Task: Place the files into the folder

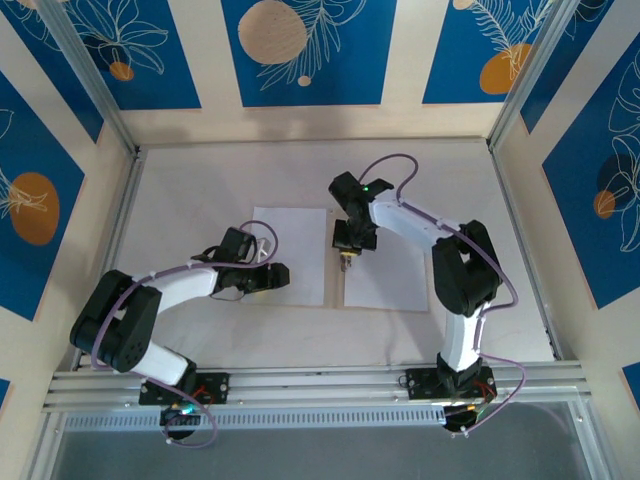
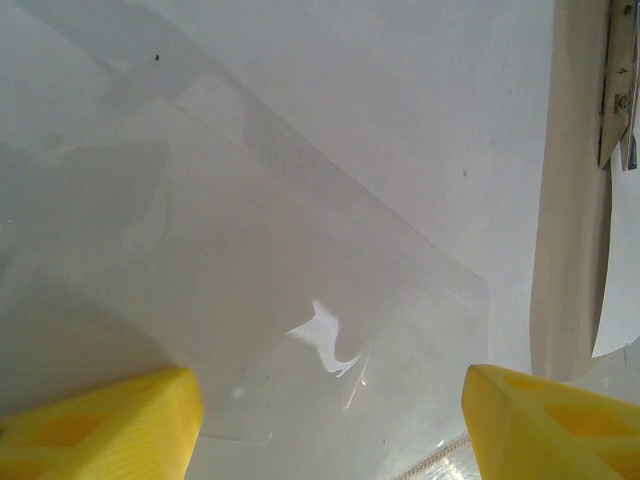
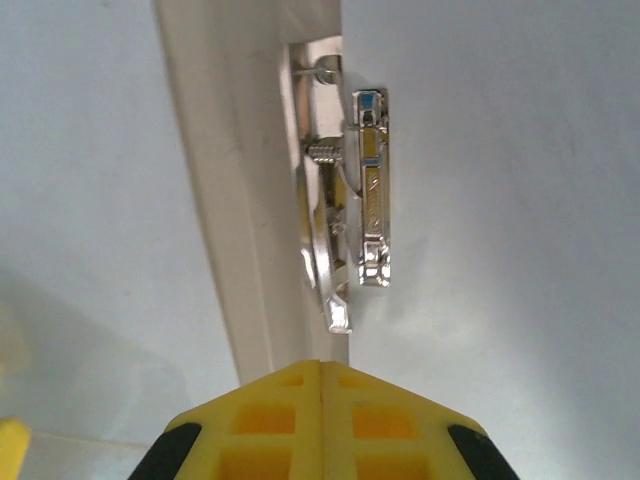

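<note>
At mid-worktop [image 1: 200, 180], the open folder [image 1: 390, 280] lay flat, its spine running away from the arm bases. Its white inside cover lay just left of that spine, long axis parallel to it, directly beneath the nearer left fingers [image 2: 100, 425], which stood apart and empty. The right fingers [image 3: 280, 425], pressed together, hovered just short of the clip [image 3: 365, 190].
</note>
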You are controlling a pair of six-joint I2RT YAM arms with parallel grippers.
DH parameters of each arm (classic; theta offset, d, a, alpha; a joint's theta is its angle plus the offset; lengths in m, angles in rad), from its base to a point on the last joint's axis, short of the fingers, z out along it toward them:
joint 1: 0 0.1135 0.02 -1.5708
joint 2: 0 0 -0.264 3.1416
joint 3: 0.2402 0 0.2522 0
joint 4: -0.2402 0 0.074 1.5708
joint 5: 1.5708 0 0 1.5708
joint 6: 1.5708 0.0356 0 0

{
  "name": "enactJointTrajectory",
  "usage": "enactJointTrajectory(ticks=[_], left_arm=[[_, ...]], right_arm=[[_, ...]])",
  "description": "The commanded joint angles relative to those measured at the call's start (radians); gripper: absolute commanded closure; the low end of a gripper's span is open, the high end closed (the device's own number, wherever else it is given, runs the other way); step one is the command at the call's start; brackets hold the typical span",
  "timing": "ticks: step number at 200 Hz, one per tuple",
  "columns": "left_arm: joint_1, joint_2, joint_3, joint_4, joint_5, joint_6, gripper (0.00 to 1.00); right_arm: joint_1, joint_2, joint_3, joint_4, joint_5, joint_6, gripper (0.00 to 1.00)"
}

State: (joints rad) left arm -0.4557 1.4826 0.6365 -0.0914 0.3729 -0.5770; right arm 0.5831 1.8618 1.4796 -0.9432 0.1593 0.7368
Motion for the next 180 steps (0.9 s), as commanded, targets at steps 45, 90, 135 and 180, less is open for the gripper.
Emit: enactJointTrajectory(ticks=[45, 90, 135, 180], left_arm=[[0.005, -0.137, 0.003, -0.196, -0.063, -0.026, 0.27], [0.005, -0.298, 0.097, -0.384, -0.172, -0.019, 0.09], [0.008, -0.416, 0.128, -0.526, -0.391, 0.020, 0.00], [0.011, -0.520, -0.008, -0.440, -0.387, -0.040, 0.00]], right_arm=[[0.015, -0.288, -0.159, 0.090, 0.012, -0.060, 0.86], [0.030, -0.447, -0.406, 0.254, 0.033, -0.068, 0.75], [0.071, -0.599, -0.648, 0.456, 0.118, -0.062, 0.64], [0.110, -0.689, -0.809, 0.574, 0.197, -0.044, 0.52]])
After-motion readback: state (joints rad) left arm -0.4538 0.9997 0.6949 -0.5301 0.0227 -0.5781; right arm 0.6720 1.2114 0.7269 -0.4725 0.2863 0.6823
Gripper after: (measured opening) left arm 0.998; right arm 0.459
